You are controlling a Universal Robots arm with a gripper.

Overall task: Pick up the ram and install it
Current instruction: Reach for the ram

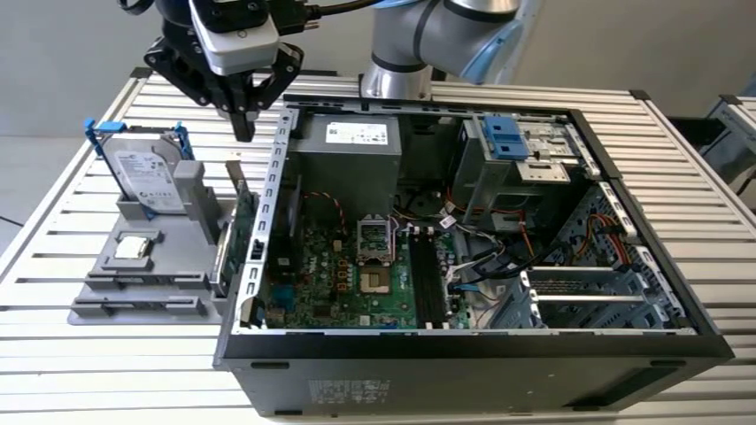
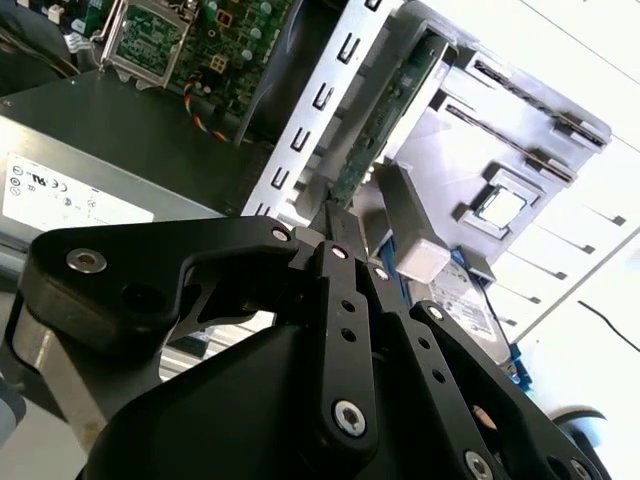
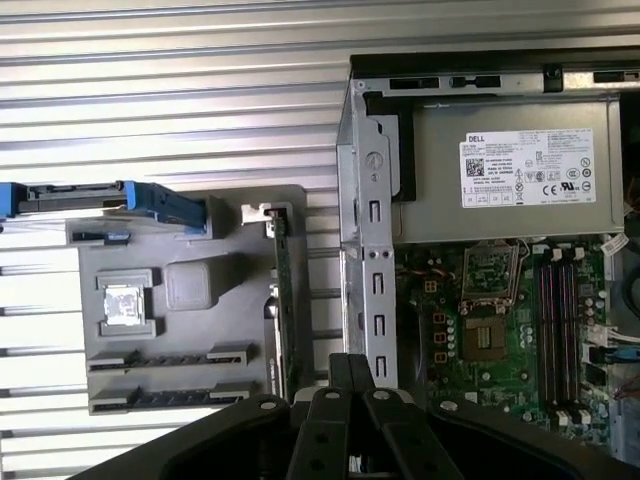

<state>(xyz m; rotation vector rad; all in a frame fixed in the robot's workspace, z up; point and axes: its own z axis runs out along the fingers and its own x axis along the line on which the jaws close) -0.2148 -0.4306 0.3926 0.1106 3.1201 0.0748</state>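
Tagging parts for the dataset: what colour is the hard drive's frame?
Blue. The frame around the hard drive shows best in the exterior view.

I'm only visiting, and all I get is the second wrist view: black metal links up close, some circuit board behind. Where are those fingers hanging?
Observer: In the exterior view the fingers hang shut, pointing down, above the table. They are at the exterior view's left of the open computer case, near the gray holder.
Operator: Where would a memory stick plug in?
Observer: Likely in the long parallel slots that the first wrist view shows on the motherboard, beside the square processor socket.
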